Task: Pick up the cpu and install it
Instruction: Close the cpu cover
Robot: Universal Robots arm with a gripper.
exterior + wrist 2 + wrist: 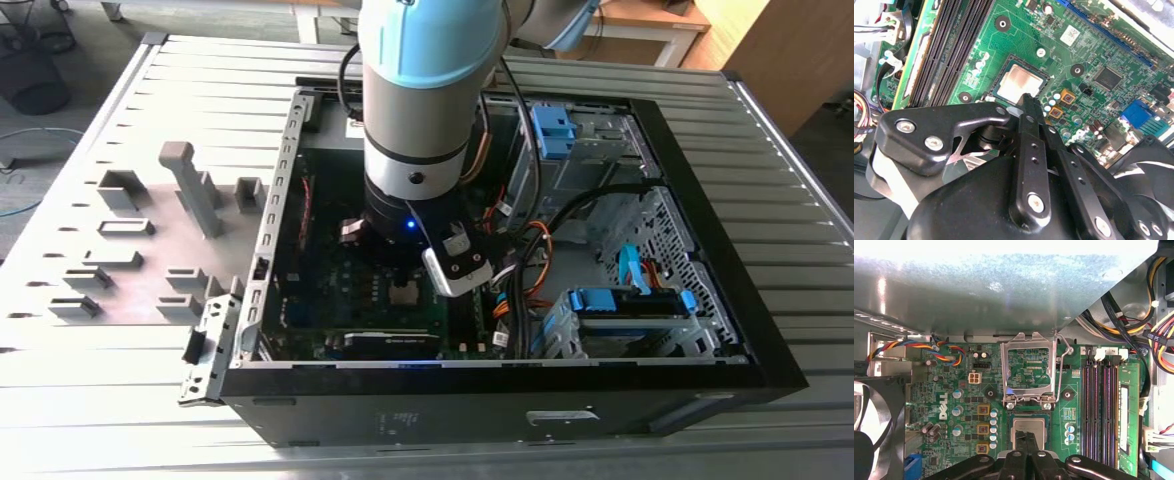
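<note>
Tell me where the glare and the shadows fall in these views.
In the first wrist view, glare washes out the case's metal wall; in the second wrist view, the cpu shines pale; in the exterior view, the slatted table is bright while the motherboard sits in shadow.

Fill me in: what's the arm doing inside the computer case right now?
The arm's gripper is down inside the open computer case, fingers shut, tips poised at the edge of the cpu. The cpu lies flat in the motherboard socket. The socket frame is swung open beside it, not clamped over the chip.
</note>
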